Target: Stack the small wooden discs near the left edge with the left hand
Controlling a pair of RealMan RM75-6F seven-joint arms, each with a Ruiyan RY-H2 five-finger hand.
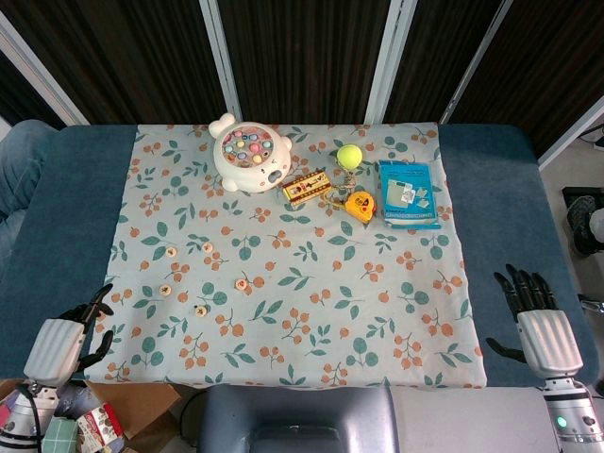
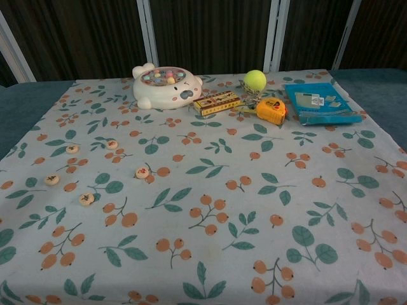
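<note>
Head view: nothing stacked, wooden discs [image 1: 171,252] lie apart on worktop [image 1: 57,198]; your left hand [image 1: 66,342] is empty, fingers loose. All stacking remains.

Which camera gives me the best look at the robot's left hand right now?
The head view. It shows the left hand at the table's near-left corner, fingers apart, holding nothing, short of the wooden discs. The chest view shows only the tabletop and no hand at all.

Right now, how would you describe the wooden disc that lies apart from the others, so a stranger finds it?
Start at the flowered cloth and find the small wooden discs near its left side. The lone disc lies farthest right, toward the cloth's middle.
</note>
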